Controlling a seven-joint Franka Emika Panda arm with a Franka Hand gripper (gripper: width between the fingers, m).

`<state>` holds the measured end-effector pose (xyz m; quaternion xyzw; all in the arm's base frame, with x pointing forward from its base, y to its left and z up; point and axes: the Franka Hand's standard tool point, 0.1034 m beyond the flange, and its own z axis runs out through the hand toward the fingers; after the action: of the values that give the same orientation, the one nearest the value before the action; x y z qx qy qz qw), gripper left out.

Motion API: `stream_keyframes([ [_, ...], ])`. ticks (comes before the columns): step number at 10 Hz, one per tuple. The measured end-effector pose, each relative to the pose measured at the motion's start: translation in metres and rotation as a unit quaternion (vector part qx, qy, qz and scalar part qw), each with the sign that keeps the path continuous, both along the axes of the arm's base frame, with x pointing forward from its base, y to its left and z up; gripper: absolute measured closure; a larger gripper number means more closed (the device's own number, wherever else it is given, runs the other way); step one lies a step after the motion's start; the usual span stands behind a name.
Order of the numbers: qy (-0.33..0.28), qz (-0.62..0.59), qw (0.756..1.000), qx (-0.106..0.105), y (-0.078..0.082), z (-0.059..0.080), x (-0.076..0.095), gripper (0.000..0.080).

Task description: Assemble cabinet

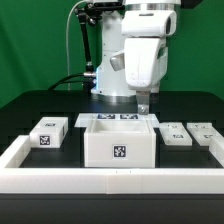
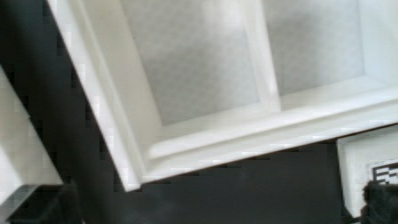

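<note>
**White rim up front, cabinet body right behind it, gripper over the body's back edge**

White rim (image 1: pixel 110 185) sat nearest the exterior camera, framing the black desk (image 1: pixel 30 105). Just behind it, mid-desk, stood the cabinet body (image 1: pixel 118 142), open side up, with one square tag (image 1: pixel 120 154) on its front face.

- Long axis: the body ran across the exterior view, left to right.
- Gripper (image 1: pixel 143 104) hung off the arm (image 1: pixel 140 50) behind the body, toward the exterior view's right, low over the back wall near that corner. So the body lay below it and toward the camera.
- Wrist view was filled by the body's (image 2: pixel 196 80) open interior, skewed in frame, with stepped walls and an inner rib. This fits the camera having been close above it.
- Gripper opening: fully open. The fingers were small in the exterior view. Nothing visibly held.
- Loose parts: left panel (image 1: pixel 47 133) beside the body on the exterior view's left, near panel (image 1: pixel 176 135) and far panel (image 1: pixel 203 132) on its right. All were apart from the body.
- Marker board (image 1: pixel 117 118) lay flat just behind the body.

Writing: none readable and no brand, only black-and-white tags. A tag fragment (image 2: pixel 377 172) showed past the body's wall in the wrist view, and I couldn't tell which part it belonged to.

Judgement: any next move hinges on that offset from gripper to back-right corner.
</note>
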<state>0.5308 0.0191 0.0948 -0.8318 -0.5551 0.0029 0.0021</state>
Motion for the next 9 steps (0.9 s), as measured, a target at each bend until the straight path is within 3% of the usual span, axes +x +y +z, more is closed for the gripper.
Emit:
stream_keyframes([
  [3,-0.013,0.065,0.998,0.0,-0.003,-0.003,0.002,0.0002],
  [5,-0.011,0.13,0.991,-0.004,-0.003,-0.01,-0.009,0.0002],
  [9,-0.013,0.143,0.99,-0.007,-0.004,-0.014,-0.015,0.0002],
])
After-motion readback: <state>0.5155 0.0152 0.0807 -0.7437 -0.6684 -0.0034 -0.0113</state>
